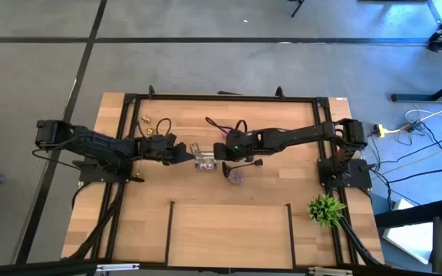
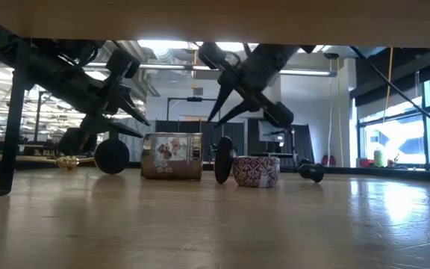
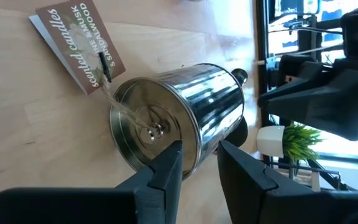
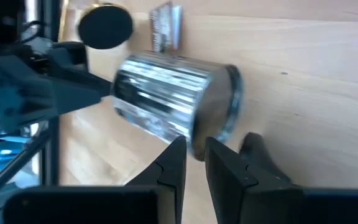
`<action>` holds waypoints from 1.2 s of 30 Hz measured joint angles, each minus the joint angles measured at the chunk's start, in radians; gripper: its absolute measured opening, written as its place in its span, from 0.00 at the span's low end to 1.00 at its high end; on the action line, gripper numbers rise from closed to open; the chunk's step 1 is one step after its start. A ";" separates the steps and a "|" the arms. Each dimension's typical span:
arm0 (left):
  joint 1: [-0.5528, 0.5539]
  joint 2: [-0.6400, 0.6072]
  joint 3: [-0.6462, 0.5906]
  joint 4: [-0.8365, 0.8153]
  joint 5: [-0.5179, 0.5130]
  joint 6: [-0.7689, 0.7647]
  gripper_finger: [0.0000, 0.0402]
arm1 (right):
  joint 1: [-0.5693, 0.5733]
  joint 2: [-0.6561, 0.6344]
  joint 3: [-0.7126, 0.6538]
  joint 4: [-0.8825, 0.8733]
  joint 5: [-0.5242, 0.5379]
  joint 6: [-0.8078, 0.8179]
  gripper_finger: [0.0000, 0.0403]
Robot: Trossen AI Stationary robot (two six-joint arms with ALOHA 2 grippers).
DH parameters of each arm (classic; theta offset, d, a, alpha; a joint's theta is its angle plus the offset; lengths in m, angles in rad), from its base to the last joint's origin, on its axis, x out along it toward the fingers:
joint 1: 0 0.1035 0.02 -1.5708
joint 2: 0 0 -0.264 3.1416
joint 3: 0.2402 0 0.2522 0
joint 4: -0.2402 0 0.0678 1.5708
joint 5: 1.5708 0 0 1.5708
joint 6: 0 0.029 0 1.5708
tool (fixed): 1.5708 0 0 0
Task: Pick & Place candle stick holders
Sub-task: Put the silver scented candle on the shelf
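Two dark grippers meet over the middle of the pale wooden desk [image 1: 229, 230], the left gripper [image 1: 184, 154] on one side and the right gripper [image 1: 222, 150] on the other side of a shiny silver round candle holder [image 1: 203, 160] that lies on its side between them with a brown paper tag [image 3: 79, 42] tied to its lid. Each gripper's jaws stand slightly parted just beside the silver holder, gripping nothing. Near it sit a pink glittery round holder [image 2: 256, 171], a black thin-stemmed holder [image 2: 223, 159] and small gold holders [image 1: 146, 120].
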 joint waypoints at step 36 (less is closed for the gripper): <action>0.000 0.146 0.000 0.234 0.034 -0.035 0.16 | -0.001 0.025 0.001 -0.020 -0.029 0.018 0.15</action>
